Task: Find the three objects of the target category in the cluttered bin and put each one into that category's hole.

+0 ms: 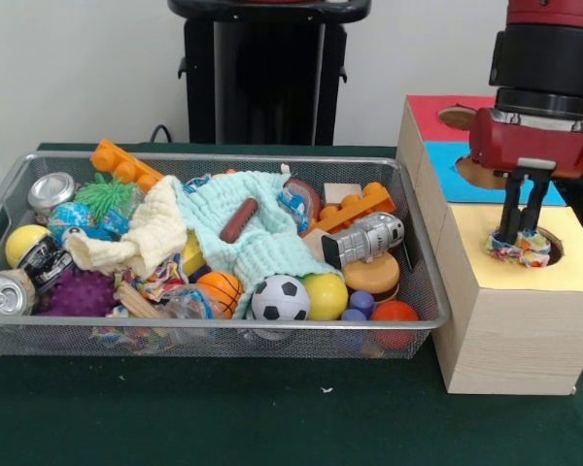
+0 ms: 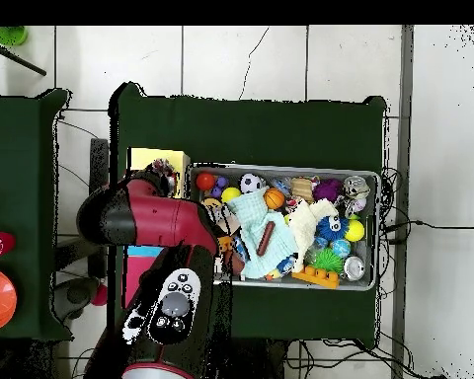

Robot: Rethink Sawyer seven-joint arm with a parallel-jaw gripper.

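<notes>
Closest to me in the front view is the green bench (image 1: 272, 408), and on it sits the wire bin (image 1: 214, 335), packed full. Along its near edge I see a soccer ball (image 1: 280, 297), a yellow ball (image 1: 325, 295), a small basketball (image 1: 220, 287), a purple spiky ball (image 1: 78, 291) and a drink can (image 1: 5, 291) at the left corner. Farther in, a pale mint cloth (image 1: 262, 238) lies spread over the pile with a brown sausage-shaped toy (image 1: 239, 220) lying on it, a cream cloth (image 1: 141, 238) just beside it, a silver toy robot (image 1: 364, 239) to the right and an orange building block (image 1: 126, 163) at the far left.

Beside the bin stands the wooden sorting box (image 1: 510, 330), with red, blue and yellow top panels. My tool (image 1: 521, 233) hangs over the yellow panel (image 1: 578, 257), its two dark fingers (image 1: 510, 209) clenched on a multicoloured fabric scrunchie (image 1: 520, 249). The scrunchie sits right at the mouth of the yellow panel's hole; whether it touches the rim I cannot tell.

From overhead, the arm (image 2: 157, 222) covers most of the box.
</notes>
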